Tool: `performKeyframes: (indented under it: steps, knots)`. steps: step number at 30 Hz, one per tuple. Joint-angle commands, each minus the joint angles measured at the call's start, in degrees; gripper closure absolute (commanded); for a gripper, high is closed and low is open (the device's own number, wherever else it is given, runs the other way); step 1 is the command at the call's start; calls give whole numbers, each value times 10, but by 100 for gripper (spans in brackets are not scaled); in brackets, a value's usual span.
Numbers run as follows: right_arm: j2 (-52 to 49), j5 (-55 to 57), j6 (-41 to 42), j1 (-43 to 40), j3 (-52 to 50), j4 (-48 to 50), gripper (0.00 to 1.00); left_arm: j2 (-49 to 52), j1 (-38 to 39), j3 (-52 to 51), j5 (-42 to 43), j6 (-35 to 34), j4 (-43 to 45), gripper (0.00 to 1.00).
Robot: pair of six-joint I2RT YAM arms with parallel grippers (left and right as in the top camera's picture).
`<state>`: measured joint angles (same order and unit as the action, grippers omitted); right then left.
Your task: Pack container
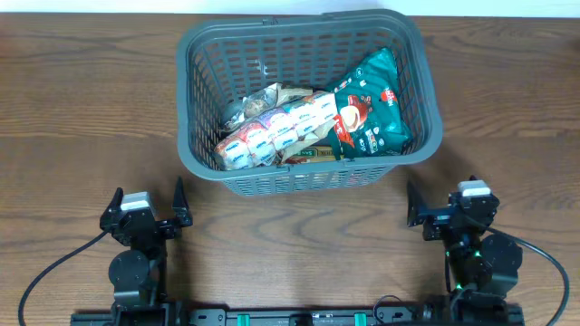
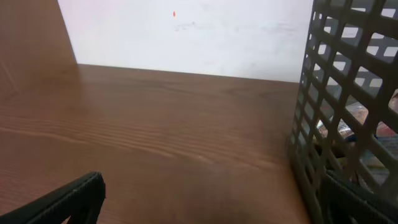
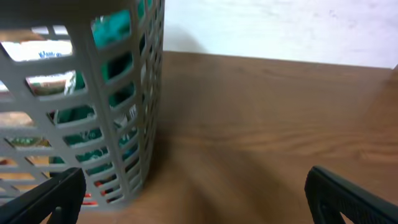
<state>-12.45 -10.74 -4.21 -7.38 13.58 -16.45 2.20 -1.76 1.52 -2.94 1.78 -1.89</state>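
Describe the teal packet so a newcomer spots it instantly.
Find the grey basket far-centre on the table. Inside, at its right end, lies the teal packet. It's the only green one; its neighbours are pale, blue-printed packets.

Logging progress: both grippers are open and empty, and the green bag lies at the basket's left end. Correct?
No. The overhead view shows the green bag at the right end of the basket, not the left. The left gripper and right gripper are open and empty, as you said.
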Motion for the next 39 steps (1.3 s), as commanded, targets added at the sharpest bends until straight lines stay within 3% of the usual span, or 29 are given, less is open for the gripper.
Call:
performKeyframes:
  steps: [1,14,39]
  knots:
    - [6,-7,-6,3,-14,2,1,0,1,-13,-3,8,-21,1]
    - [45,-7,-6,3,-73,4,1,0,1,-13,-3,8,-21,1]
    - [99,-8,-6,3,-86,4,1,0,1,-13,-3,8,-21,1]
